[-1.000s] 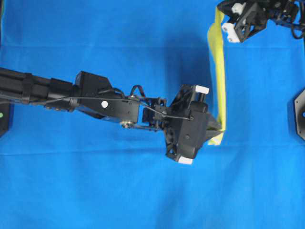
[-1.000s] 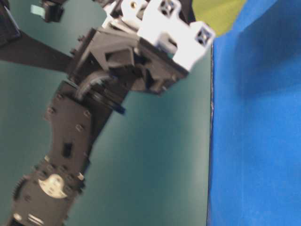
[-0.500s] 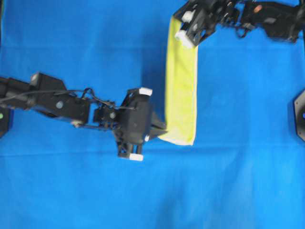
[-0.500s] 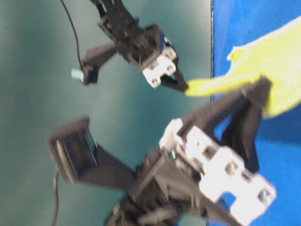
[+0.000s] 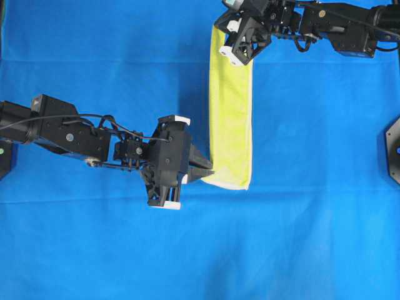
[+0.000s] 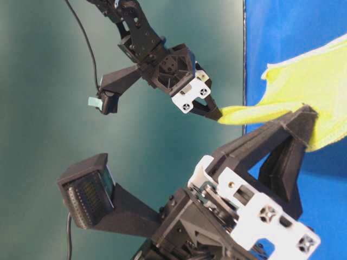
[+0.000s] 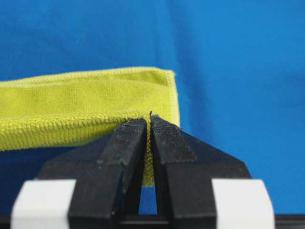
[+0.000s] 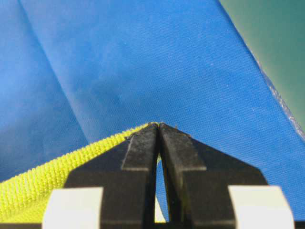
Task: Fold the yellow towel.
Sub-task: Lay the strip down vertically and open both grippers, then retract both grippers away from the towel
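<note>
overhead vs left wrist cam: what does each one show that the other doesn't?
Overhead only: the whole yellow towel as a long narrow strip on the blue cloth, the right hand shut on its far end, and both arms.

Left wrist only: close-up of the left hand with its black fingertips pinching the towel's hemmed edge, the terry texture and the stitched hem.

Both: the left hand shut on the near end of the yellow towel, with blue cloth beneath.

Overhead looks straight down, table-level sideways; both wrist views sit close behind towel-pinching tools.
</note>
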